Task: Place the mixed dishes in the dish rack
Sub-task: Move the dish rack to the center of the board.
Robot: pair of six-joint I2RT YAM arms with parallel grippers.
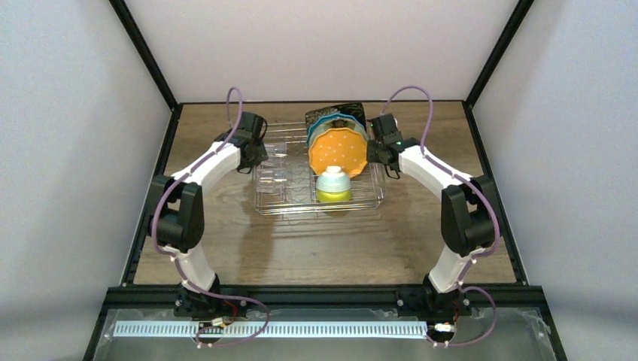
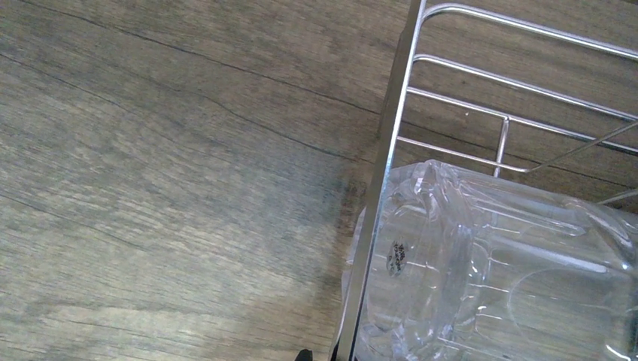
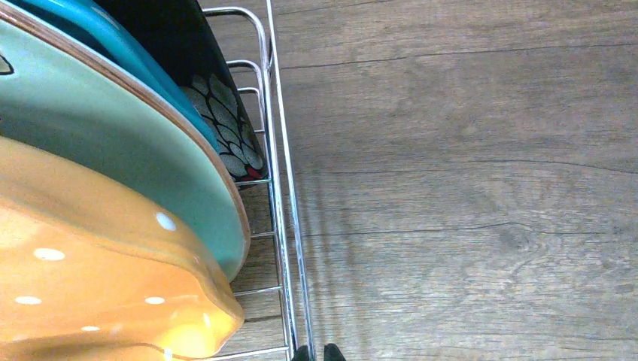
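Note:
The dish rack [image 1: 263, 204] stands mid-table. In its right half stand the orange dotted plate [image 1: 338, 149], a teal plate [image 3: 98, 34], a mint plate [image 3: 113, 135] and the black floral plate [image 3: 218, 105]. The small bowl [image 1: 332, 184] rests in front of them, pale outside up. The clear glass [image 2: 496, 271] lies on its side in the left half. My left gripper [image 1: 252, 159] is shut at the rack's left rim [image 2: 380, 188]; only one tip shows there. My right gripper [image 3: 316, 353] is shut on the right rim wire [image 3: 290, 226].
The rack sits on a wooden table [image 1: 301, 256] enclosed by grey walls and a black frame. Bare wood lies outside both rims, seen in the left wrist view and the right wrist view. Both arms arch in from the near edge.

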